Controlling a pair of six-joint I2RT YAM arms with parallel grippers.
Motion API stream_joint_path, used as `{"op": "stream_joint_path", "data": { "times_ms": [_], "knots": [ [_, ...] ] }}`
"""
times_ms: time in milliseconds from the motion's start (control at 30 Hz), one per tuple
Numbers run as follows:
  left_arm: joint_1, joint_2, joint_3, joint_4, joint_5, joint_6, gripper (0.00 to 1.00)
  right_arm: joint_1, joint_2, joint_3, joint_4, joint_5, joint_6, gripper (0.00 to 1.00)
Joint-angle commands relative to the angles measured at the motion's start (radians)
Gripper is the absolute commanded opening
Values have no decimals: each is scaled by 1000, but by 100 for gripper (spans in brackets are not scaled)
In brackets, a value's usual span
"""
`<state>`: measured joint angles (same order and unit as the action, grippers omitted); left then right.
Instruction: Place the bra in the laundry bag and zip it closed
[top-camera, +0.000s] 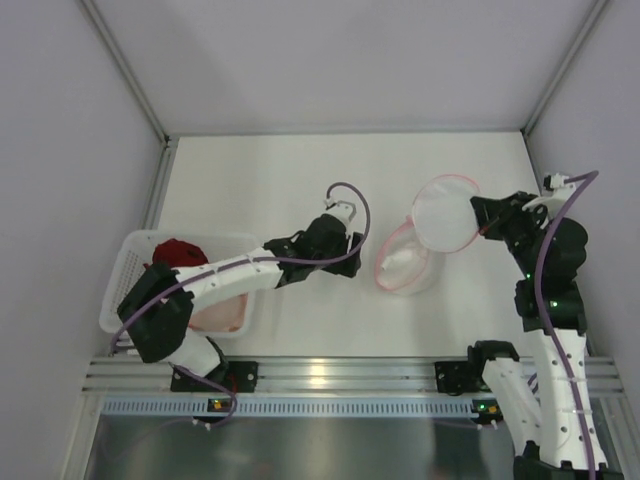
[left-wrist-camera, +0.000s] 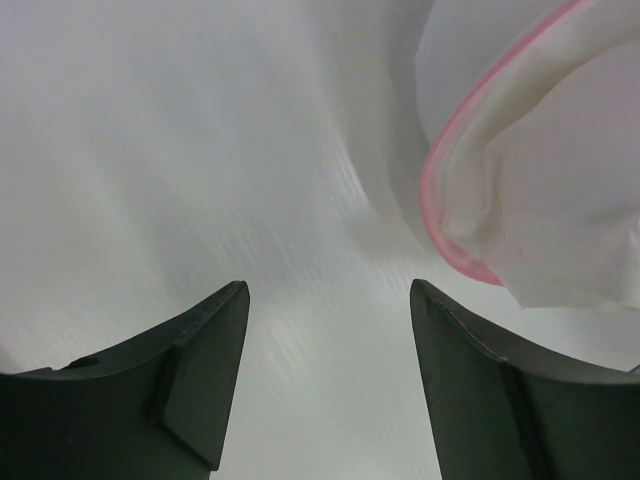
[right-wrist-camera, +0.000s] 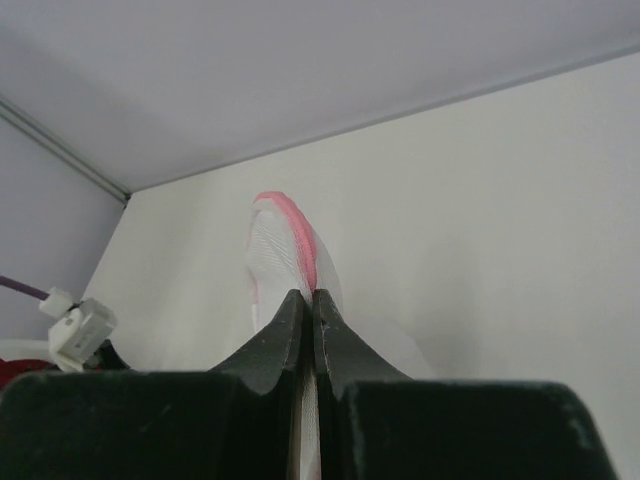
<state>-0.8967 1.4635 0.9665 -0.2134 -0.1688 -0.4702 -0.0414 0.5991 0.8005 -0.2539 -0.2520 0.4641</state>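
Right wrist view: right gripper (right-wrist-camera: 306, 297) pinched tight on the lifted half of the laundry bag (right-wrist-camera: 278, 250), propping it up like an open clamshell. Left wrist: left gripper (left-wrist-camera: 330, 290) spread wide, nothing in it, moving just beside the pink rim (left-wrist-camera: 440, 220). Looks like lid-closing time, so: tuck any stray fabric in first, lower the lid slowly, line up both rims, then pin the bag down with the left while zipping to avoid snags. Bra (left-wrist-camera: 540, 170): pale, whitish, soft and padded, seemingly bunched inside the bag's lower half, crowding the rim a bit.
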Motion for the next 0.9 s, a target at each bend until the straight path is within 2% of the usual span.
{"op": "stream_joint_path", "data": {
  "times_ms": [0, 133, 367, 533, 667, 800, 833, 867],
  "knots": [
    [-8, 76, 4, 186, 136, -18, 71, 0, 4, 45, 36, -27, -12, 0],
    [-8, 165, 40, 270, 229, -12, 71, 0, 1, 46, 28, -29, -24, 0],
    [-5, 294, 97, 345, 210, -4, 69, 0, 10, 45, 39, -58, -10, 0],
    [7, 342, 89, 477, 209, -65, 66, 0, 5, 36, 44, -59, -2, 0],
    [8, 400, 106, 514, 190, -87, 60, 0, 8, 34, 50, -63, -4, 0],
    [8, 429, 112, 548, 196, -96, 33, 0, 8, 37, 45, -50, -8, 0],
    [8, 425, 113, 546, 206, -96, 16, 0, 10, 42, 41, -43, -7, 0],
    [10, 416, 115, 528, 212, -91, 9, 0, 10, 46, 36, -18, -10, 0]
  ]
}}
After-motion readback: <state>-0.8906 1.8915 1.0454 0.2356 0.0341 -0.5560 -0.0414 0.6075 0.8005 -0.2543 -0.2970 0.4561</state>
